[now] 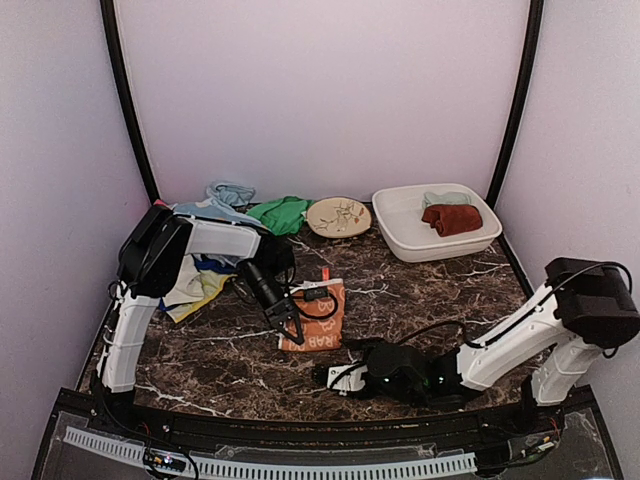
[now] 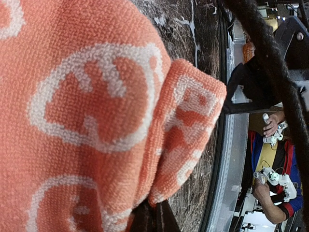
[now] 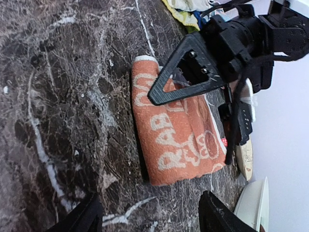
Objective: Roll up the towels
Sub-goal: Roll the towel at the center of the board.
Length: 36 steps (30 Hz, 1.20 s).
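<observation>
I see an orange towel point(image 1: 318, 318) with cream lettering on the dark brown, white-veined marble tabletop point(image 1: 440, 290). Beyond it are a green towel point(image 1: 280, 213), a cream leaf-patterned plate point(image 1: 339, 216) and a white tub point(image 1: 395, 218) holding a dark red towel point(image 1: 452, 219).

The orange towel point(image 1: 318, 318), cream-lettered, lies folded at the centre of the desk point(image 1: 420, 290). A green towel point(image 1: 280, 213), light blue towel point(image 1: 230, 192) and yellow towel point(image 1: 208, 287) lie crumpled at ten o'clock; the dark red towel point(image 1: 452, 219) sits rolled at two o'clock.

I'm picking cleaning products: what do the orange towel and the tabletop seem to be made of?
The orange towel: looped terry cloth, perhaps cotton or microfibre; fuzzy matte pile shows. The tabletop: dark marble or marble-look laminate; white veins, slight sheen.
</observation>
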### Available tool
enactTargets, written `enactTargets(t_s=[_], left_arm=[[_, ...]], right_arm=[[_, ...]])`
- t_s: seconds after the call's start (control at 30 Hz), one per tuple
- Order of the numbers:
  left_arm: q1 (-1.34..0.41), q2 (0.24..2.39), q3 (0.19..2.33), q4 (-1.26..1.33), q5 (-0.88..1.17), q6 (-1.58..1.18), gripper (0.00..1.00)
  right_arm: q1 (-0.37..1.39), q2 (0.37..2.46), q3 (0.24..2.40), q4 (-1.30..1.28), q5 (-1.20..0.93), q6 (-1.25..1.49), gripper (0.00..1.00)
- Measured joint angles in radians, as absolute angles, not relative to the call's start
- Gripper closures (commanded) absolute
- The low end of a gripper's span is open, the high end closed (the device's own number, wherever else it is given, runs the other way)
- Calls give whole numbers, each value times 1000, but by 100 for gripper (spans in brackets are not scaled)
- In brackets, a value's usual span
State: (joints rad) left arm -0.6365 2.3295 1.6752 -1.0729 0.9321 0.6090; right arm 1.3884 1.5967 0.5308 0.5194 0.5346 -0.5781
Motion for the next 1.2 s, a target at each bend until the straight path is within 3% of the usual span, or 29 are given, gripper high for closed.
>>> enactTargets(t_s=[0.23, 0.3, 0.43, 0.57, 0.67, 0.77, 0.93, 1.2], left_arm=[[-632, 2340, 1689, -1087, 941, 590, 100], [-632, 2342, 1690, -1090, 944, 591, 100], [-631, 2343, 1692, -1102, 948, 598, 98], [-630, 2345, 1695, -1117, 955, 625, 80], [-624, 2335, 1678, -1112, 971, 660, 53], [-601, 2255, 1578, -1052, 993, 684, 40], [-541, 2023, 1404, -918, 950, 704, 33], [-458, 1842, 1175, -719, 834, 756, 33]], right_arm=[[1386, 1847, 603, 733, 580, -905, 40], [1377, 1890, 636, 772, 575, -968, 48], [1339, 1949, 681, 799, 555, -1032, 77], [1291, 1966, 725, 745, 517, -1004, 92], [1265, 1966, 778, 655, 476, -919, 96], [1228, 1949, 828, 540, 389, -780, 98], [1139, 1917, 898, 380, 167, -525, 100], [973, 1922, 1005, 197, -255, -186, 100]])
